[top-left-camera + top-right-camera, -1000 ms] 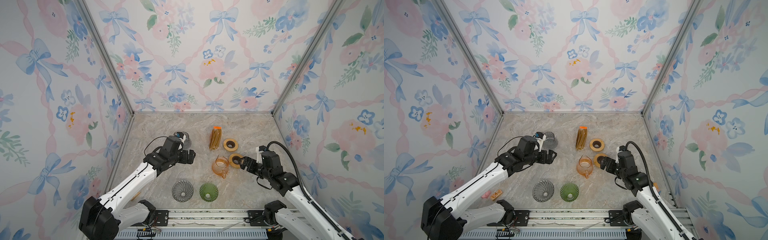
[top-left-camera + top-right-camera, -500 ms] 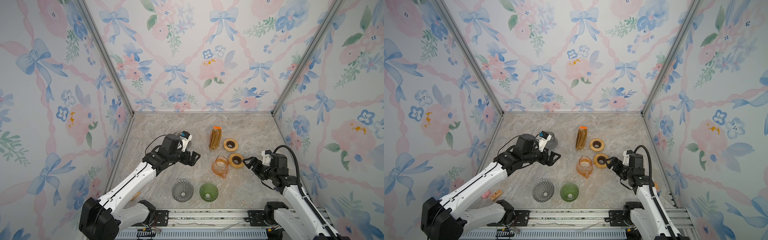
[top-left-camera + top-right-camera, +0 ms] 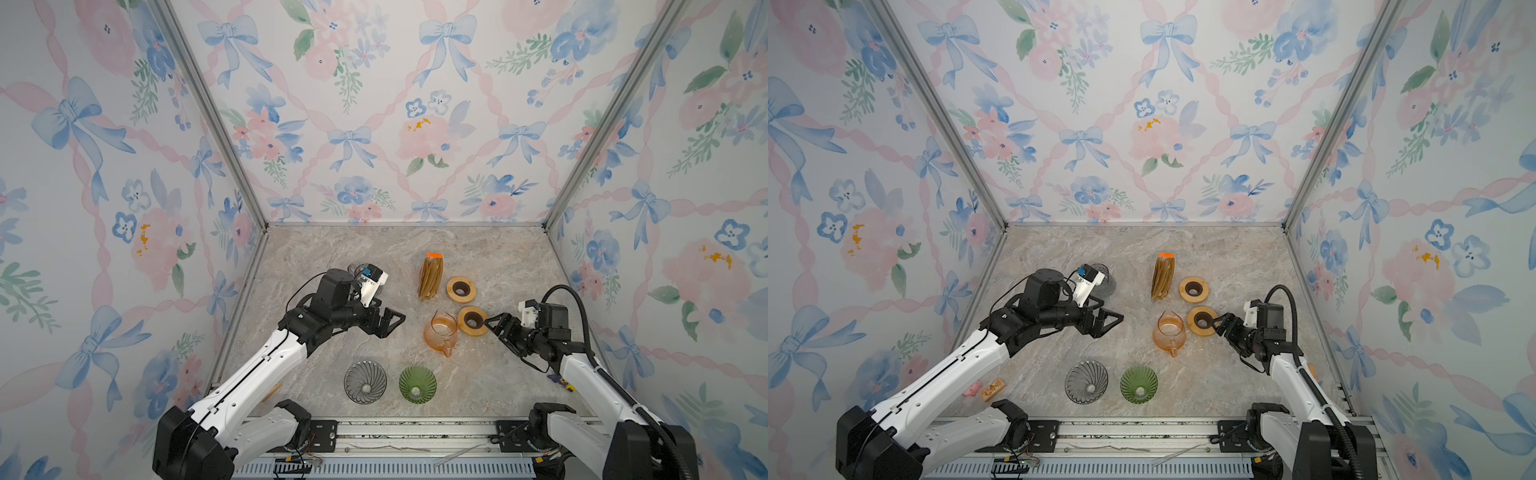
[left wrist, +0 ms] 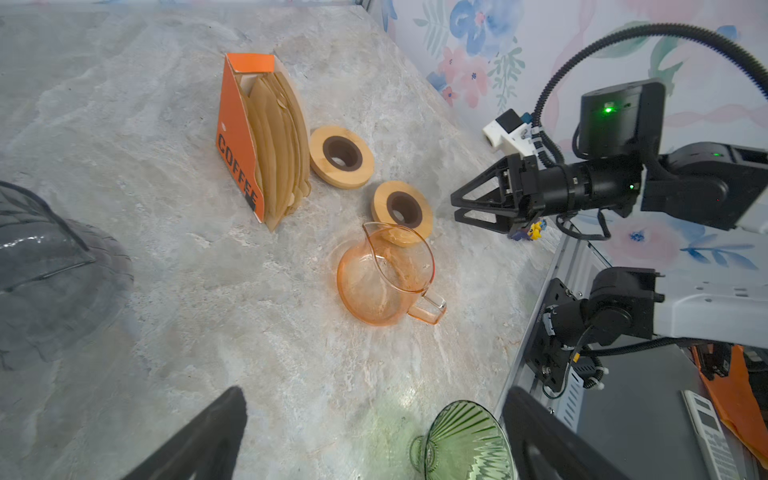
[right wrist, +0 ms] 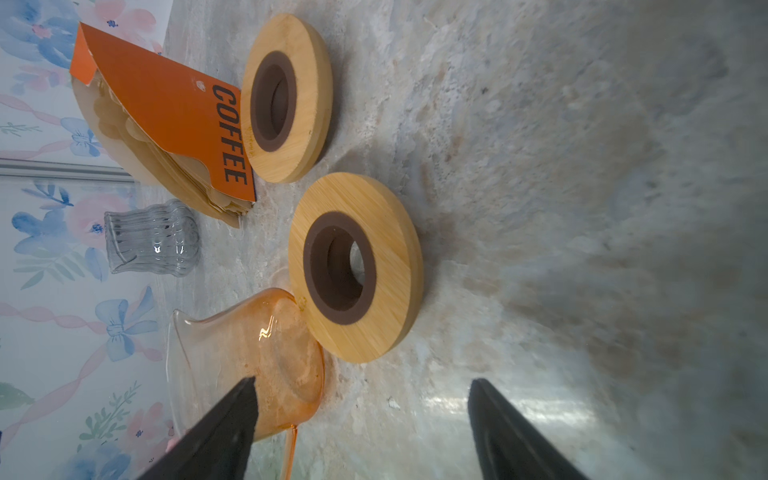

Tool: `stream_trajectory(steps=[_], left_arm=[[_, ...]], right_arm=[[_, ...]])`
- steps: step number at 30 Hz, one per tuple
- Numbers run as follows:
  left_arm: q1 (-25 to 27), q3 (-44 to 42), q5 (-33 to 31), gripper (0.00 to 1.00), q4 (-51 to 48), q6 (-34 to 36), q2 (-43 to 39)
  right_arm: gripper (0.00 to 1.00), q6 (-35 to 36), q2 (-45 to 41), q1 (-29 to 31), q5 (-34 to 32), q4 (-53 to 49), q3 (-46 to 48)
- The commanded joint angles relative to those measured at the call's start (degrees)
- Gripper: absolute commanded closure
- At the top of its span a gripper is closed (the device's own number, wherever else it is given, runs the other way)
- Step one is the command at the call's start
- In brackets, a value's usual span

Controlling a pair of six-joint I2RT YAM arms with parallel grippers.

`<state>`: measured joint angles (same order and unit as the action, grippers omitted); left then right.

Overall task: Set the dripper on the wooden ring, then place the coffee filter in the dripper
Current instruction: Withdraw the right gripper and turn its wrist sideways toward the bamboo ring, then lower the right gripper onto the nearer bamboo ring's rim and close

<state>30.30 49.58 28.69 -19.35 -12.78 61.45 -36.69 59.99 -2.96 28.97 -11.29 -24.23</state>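
Top views: L gripper (image 3: pixel 392 326) swung rightward.

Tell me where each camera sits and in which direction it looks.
Top views: high above the arms' bases, looking down onto the table; both arms show, with left gripper and right gripper.
Left wrist: on the left arm, facing across to the filter box and orange carafe; own fingertips show.
Right wrist: low on the right arm, facing the near wooden ring and far wooden ring; own fingertips show.
Shared: both wrist views show the box, carafe and rings.
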Motion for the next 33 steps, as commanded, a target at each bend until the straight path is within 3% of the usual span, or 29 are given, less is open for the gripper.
stream_trajectory(steps=[1,33], left_arm=[[0.19,-1.1,3.87,0.02,1.91,1.88,-2.03],[0.92,-1.88,9.08,0.02,4.45,-0.05,-1.34]], right_arm=[[0.24,0.56,2.62,-0.63,1.03,3.1,-0.19],[0.42,-1.08,17.68,0.39,3.31,15.5,-2.0]])
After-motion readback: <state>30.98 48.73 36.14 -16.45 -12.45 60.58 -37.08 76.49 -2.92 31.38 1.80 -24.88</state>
